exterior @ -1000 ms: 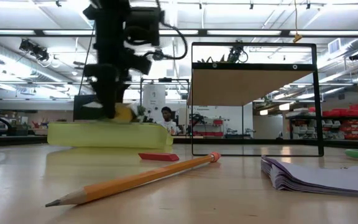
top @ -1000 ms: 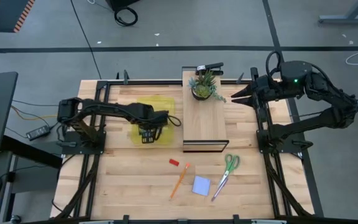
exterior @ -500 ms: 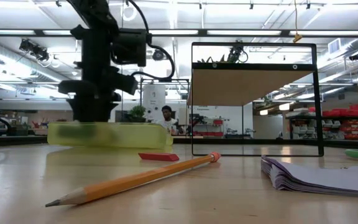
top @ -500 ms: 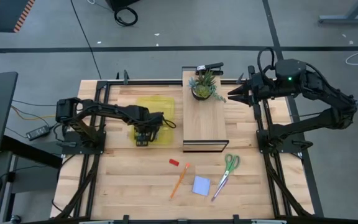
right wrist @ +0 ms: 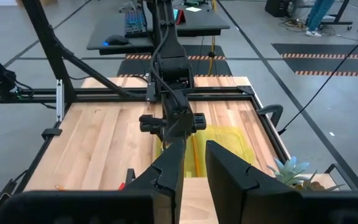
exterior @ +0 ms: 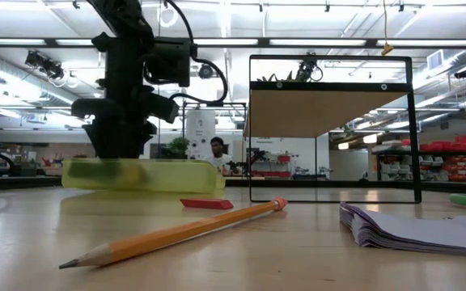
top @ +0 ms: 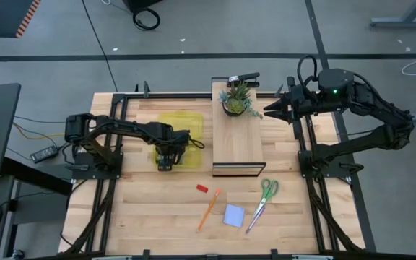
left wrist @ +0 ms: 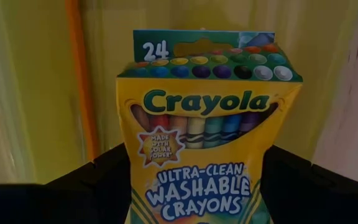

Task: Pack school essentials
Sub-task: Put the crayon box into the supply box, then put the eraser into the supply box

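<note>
My left gripper (top: pixel 166 155) reaches down into the translucent yellow case (top: pixel 188 123), opening to let go of the yellow-green crayon box (left wrist: pixel 204 124). One orange pencil (left wrist: pixel 79 81) lies inside the case beside the box. On the near part of the table lie the second orange pencil (top: pixel 208 209), a red eraser (top: pixel 202 188), the light blue sticky-note pad (top: pixel 233 215) and the green-handled scissors (top: pixel 263 198). My right gripper (top: pixel 271 110) hangs open in the air at the far right, beside the plant, touching nothing. My left gripper has the crayon box's bottom end (left wrist: pixel 194 202) between its two opening fingers (left wrist: pixel 92 186), one on each narrow side. The fingers come from above, pointing down into the case. The box's flap end (left wrist: pixel 204 43) points away from the wrist; whether it rests on the case floor I cannot tell.
A wooden shelf in a black frame (top: pixel 238 148) stands at the table's middle, with the potted plant (top: pixel 238 101) on its far end. In the low view the pencil (exterior: pixel 176 230) and the pad (exterior: pixel 419 230) lie close to the camera. Bare wood lies near left.
My left gripper has gone down and a little toward the table's left, lowering the crayon box from above the case's rim into the case. My right gripper has shifted slightly toward the table's left, nearer the plant.
</note>
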Robot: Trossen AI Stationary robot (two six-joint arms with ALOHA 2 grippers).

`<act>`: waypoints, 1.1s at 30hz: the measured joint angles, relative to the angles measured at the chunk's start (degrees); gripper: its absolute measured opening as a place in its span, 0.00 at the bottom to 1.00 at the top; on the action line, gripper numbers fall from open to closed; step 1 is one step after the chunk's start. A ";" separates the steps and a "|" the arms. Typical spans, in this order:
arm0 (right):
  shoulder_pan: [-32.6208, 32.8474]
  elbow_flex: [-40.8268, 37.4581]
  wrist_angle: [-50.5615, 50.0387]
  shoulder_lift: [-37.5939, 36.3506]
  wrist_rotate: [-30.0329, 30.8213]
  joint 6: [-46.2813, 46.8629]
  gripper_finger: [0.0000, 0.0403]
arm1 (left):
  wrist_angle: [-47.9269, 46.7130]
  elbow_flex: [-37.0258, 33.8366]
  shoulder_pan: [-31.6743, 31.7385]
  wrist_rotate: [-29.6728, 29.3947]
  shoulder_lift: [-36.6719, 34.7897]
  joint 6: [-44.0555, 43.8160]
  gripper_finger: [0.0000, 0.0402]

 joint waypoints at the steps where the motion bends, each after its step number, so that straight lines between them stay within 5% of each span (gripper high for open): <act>1: 0.00 0.00 0.00 0.00 0.00 0.00 0.18 | -0.28 0.00 0.01 0.16 0.00 -0.36 0.76; 13: 0.04 0.00 -0.02 0.33 -0.02 -0.04 0.18 | -6.31 1.28 0.00 0.06 0.00 -2.71 0.98; 22: 0.09 0.00 -1.65 0.37 -2.28 -1.51 0.18 | -10.80 9.37 -2.03 -2.28 -0.90 -7.83 0.96; 33: 0.13 -0.02 -5.20 -0.79 -4.12 -3.12 0.18 | -1.10 16.40 -18.52 -6.48 -0.31 -35.86 0.95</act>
